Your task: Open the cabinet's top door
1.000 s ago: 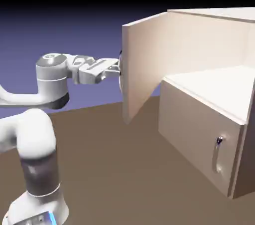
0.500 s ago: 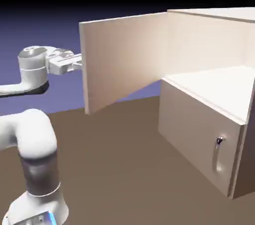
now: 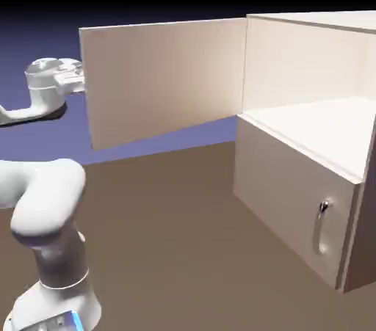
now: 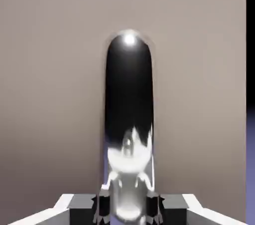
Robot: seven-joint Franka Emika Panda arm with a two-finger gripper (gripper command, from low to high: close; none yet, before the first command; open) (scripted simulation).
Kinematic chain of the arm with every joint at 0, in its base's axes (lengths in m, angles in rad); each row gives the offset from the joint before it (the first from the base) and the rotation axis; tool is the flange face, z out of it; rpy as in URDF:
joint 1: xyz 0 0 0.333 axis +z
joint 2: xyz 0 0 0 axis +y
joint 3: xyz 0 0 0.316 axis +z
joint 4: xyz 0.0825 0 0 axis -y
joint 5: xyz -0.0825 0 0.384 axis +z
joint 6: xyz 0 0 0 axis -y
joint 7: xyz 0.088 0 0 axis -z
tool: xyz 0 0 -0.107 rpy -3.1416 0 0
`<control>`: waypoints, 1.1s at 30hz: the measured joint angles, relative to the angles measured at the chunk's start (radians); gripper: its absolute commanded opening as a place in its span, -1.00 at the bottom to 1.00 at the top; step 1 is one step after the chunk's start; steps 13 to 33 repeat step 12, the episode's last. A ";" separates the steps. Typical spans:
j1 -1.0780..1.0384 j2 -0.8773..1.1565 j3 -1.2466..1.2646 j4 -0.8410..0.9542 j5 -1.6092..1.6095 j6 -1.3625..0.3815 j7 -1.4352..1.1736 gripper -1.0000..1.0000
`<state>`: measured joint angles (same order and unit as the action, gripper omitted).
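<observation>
— Hand (image 4: 127,208) first: what is it doing?

— Clenched on the handle (image 4: 128,119). In the hand view the two dark fingertips (image 4: 102,208) sit at the bottom edge with the base of the shiny bar squeezed between them. The bar rises up the middle of the picture, dark with a bright glint at its rounded top.

— And behind the bar?

— Flat beige panel, the front of the door (image 4: 55,79), filling nearly the whole view. A thin strip of blue-violet backdrop (image 4: 250,169) shows down the right edge.

— What can't you see?

— Plenty. In the exterior view the door (image 3: 165,80) stands with its inner face to the camera, so the handle and the fingers are hidden behind its left edge. Only the wrist (image 3: 53,80) pokes out beside that edge, and the forearm is cut off at the picture's left side. The arm (image 3: 48,212) lower down is cut by the bottom left corner as well.

— Where is the door, then?

— Swung wide out from the cabinet (image 3: 308,168), hinged at the cabinet's left front corner and reaching left toward the wrist. It is a plain pale rectangle, upright.

— And the cabinet?

— On the brown table (image 3: 169,249), at the right, cut off by the right edge. Its upper compartment is open, pale inside. The lower door (image 3: 290,205) is closed, with a small silver handle (image 3: 321,227) near its right side.
</observation>
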<state>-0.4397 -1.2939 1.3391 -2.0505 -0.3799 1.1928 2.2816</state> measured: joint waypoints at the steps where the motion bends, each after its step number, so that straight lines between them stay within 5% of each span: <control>1: -0.027 -0.002 0.011 0.036 0.005 -0.026 -0.006 -1.00; 12: -0.318 -0.038 0.094 0.435 0.036 -0.292 -0.082 -1.00; 33: -0.318 -0.038 0.094 0.435 0.036 -0.292 -0.082 -1.00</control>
